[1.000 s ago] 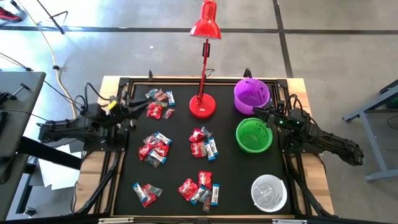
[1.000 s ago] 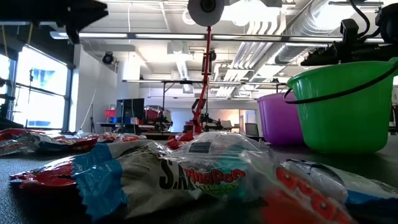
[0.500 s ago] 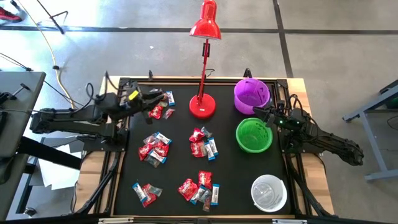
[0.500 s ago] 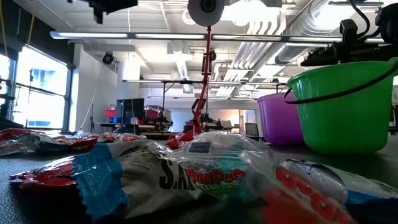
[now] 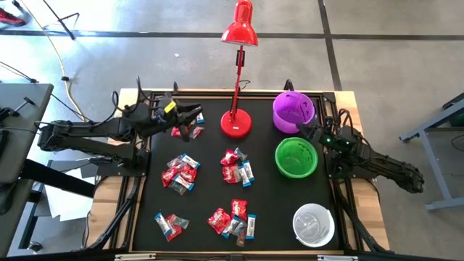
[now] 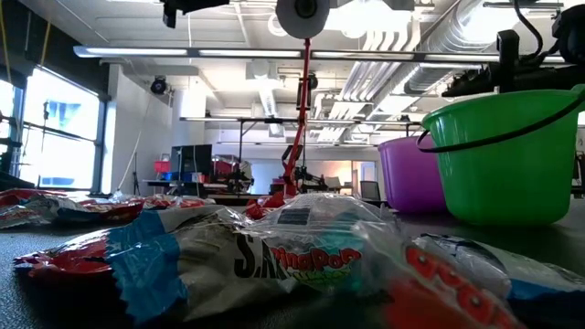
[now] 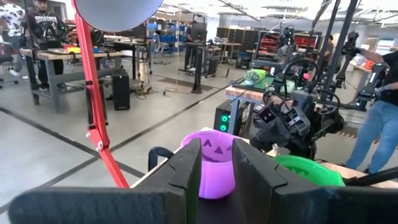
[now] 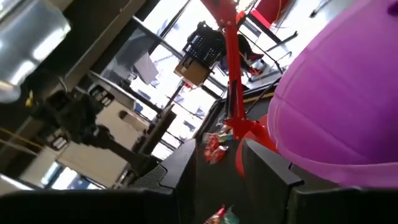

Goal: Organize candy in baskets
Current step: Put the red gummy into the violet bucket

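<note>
Left gripper (image 5: 194,113) over candy (image 5: 186,129), jaws apparently apart, empty (right gripper (image 5: 303,131) by the purple bucket, also open and empty).

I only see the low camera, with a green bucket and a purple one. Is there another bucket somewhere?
Observer: Yes. From above, a white round plastic tub stands at the table's right side, apart from the green round plastic tub.
Operator: Any candy inside the green one?
Observer: None that I can see from above; its inside shows only green.
Operator: Where's the left arm?
Observer: The left arm's fingers hover over a pile of small wrapped sweets, just left of the red desk lamp's round base.
</note>
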